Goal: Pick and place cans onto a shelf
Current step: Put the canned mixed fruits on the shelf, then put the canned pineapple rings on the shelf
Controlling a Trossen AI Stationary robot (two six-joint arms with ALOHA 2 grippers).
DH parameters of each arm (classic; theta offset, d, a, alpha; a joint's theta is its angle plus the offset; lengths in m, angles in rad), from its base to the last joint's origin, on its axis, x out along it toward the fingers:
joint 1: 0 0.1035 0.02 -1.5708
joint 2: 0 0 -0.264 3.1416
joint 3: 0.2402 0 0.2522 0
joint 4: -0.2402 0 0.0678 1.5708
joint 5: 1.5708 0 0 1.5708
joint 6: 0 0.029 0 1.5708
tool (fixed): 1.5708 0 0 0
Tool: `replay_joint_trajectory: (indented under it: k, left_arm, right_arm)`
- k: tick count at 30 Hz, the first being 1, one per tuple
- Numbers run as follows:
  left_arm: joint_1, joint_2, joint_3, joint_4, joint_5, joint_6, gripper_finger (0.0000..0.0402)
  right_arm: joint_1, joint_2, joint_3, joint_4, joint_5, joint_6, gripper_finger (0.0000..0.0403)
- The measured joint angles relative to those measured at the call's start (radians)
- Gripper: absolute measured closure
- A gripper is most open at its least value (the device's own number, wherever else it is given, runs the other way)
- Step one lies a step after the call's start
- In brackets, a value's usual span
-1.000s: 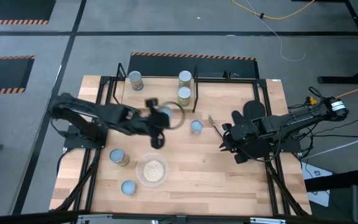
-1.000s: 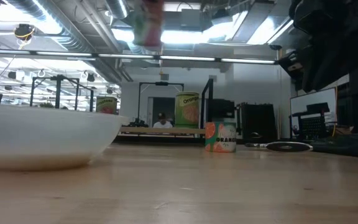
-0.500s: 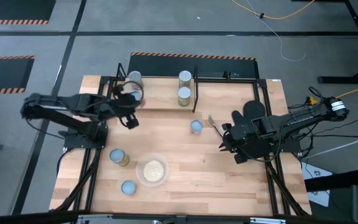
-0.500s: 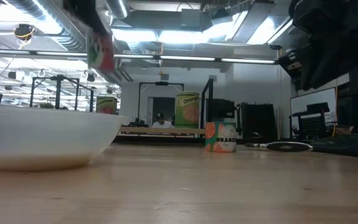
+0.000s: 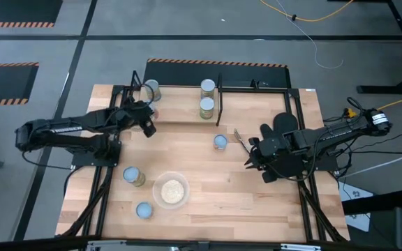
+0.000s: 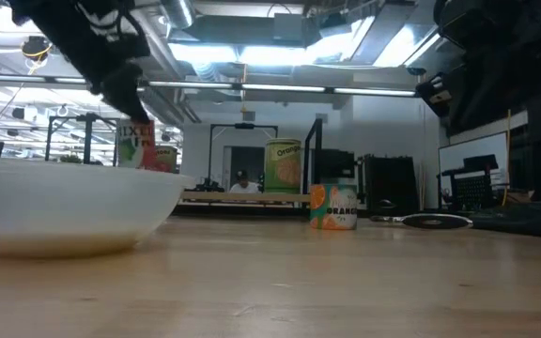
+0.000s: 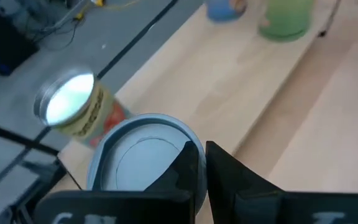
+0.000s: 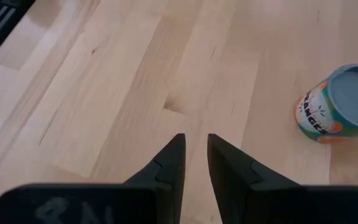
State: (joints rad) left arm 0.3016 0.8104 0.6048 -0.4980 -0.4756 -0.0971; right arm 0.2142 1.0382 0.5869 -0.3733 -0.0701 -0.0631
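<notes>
My left gripper [image 5: 147, 120] is at the left end of the shelf [image 5: 180, 106], shut on a can with a pale blue top [image 7: 143, 158] and a red-and-green label [image 6: 135, 144]. A silver-topped can [image 7: 72, 107] stands on the shelf right beside it, and two more cans [image 5: 207, 86] [image 5: 206, 107] stand further right. The bowl hides the held can's bottom, so I cannot tell whether it rests on the shelf. My right gripper [image 5: 248, 162] waits at the table's right, slightly open and holding nothing, with an orange-labelled can [image 8: 337, 102] on the table in front of it. My left gripper has the can by the rim of its top [image 7: 180, 135], on the side nearest the gripper, with the rim between the two fingers. The fingers slant down from the table's left. The can hangs upright below them [image 6: 135, 144].
A clear bowl of pale grain [image 5: 171, 190] sits near the table's front, with two cans [image 5: 132, 176] [image 5: 144, 209] to its left. Black shelf posts [image 5: 219, 90] rise at the back. The orange-labelled can and a metal utensil lie between the two arms.
My left gripper has carried the can from above the table's middle toward the far left and down to the shelf's left end, next to the silver-topped can. It stayed shut on the can, which stayed upright. My right arm kept still.
</notes>
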Motion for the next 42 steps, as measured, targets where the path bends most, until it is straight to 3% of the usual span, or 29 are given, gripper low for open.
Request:
replay_joint_trajectory:
  k: [14, 42]
  left_arm:
    - [0.222, 0.015, -0.089, 0.096, 0.128, 0.026, 0.0389]
    - [0.236, 0.022, -0.089, 0.099, 0.126, 0.021, 0.0314]
  right_arm:
    - [0.0, 0.0, 0.0, 0.01, 0.0, -0.027, 0.0331]
    - [0.0, 0.0, 0.0, 0.01, -0.001, -0.028, 0.0331]
